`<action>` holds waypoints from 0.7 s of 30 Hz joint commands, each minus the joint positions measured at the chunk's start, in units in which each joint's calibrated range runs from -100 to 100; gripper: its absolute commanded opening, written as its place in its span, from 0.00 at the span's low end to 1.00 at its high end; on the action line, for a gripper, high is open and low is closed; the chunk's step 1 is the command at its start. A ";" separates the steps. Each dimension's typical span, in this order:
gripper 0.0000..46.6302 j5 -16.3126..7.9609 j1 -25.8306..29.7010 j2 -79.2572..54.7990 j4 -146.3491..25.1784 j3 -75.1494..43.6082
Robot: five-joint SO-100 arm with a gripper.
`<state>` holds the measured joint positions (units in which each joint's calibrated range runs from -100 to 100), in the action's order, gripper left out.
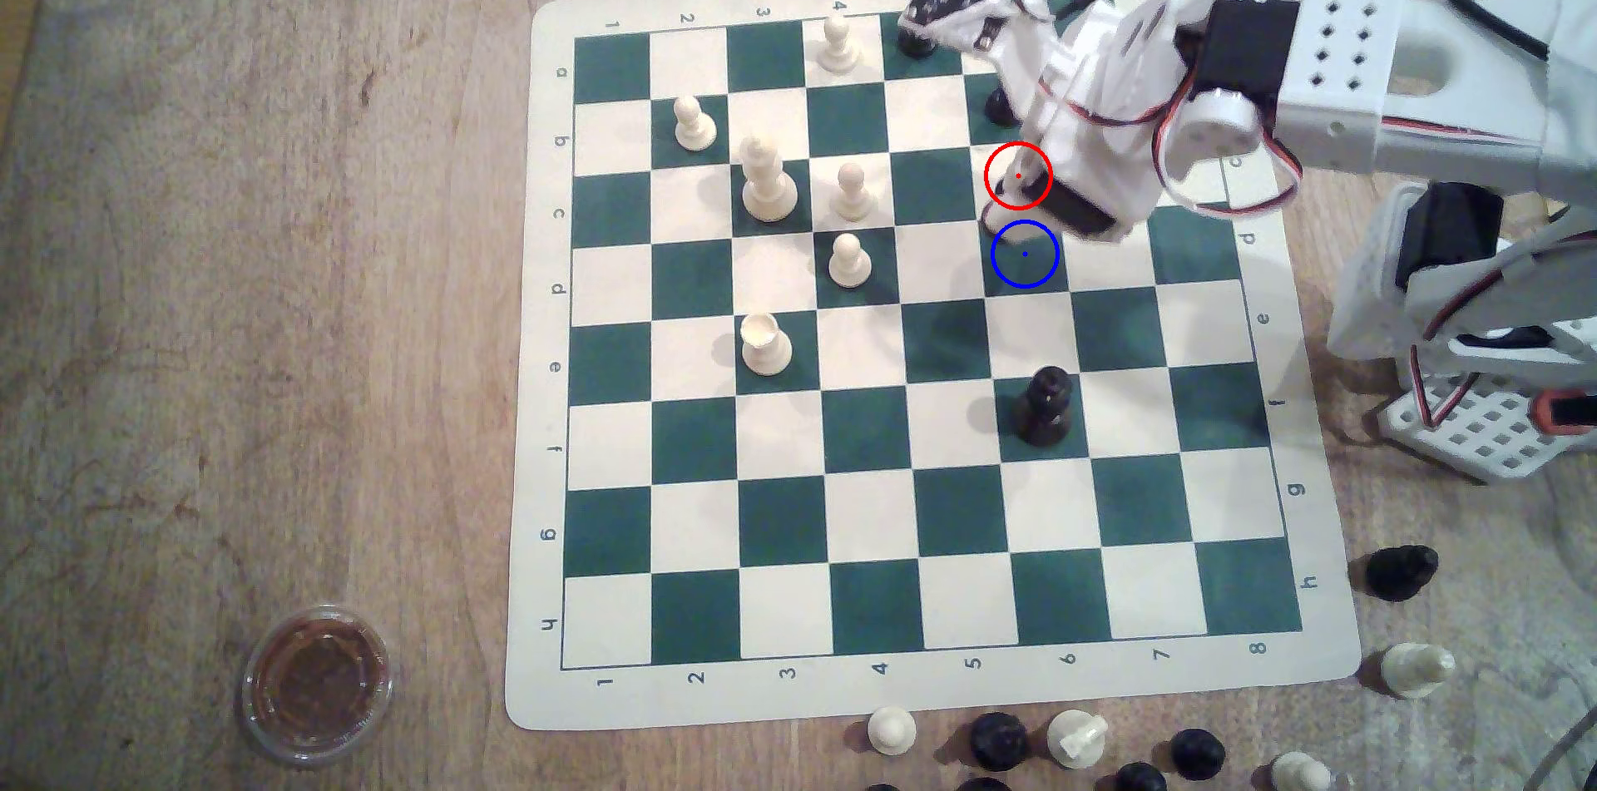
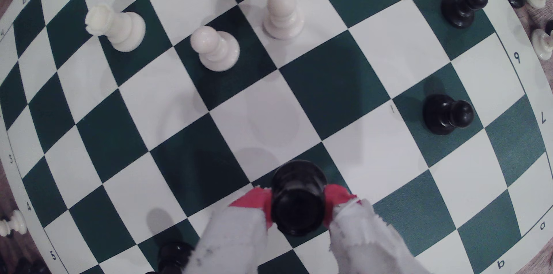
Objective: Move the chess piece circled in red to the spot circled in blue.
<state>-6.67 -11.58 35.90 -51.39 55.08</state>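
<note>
With the jaws clamped on the chess piece [image 2: 297,199], seemingly lifted, carry it upright onto the spot [image 1: 1025,255].

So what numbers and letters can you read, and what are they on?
"1 2 3 4 5 6 7 8": near border of the mat, exterior view.
"1 2 3 4", "7 8": far border; the arm hides the numbers between.
"a b c d e f g h": border at the exterior view's left.
"c d e f g h": border at the exterior view's right.
The pieces and cup show no readable text.
</note>
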 commanded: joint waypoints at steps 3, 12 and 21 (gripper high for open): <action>0.00 -0.49 1.84 1.70 -0.04 -4.95; 0.00 -0.15 1.53 0.68 3.24 2.21; 0.00 -0.05 0.67 0.26 4.47 5.30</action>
<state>-6.91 -10.62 35.82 -48.61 60.69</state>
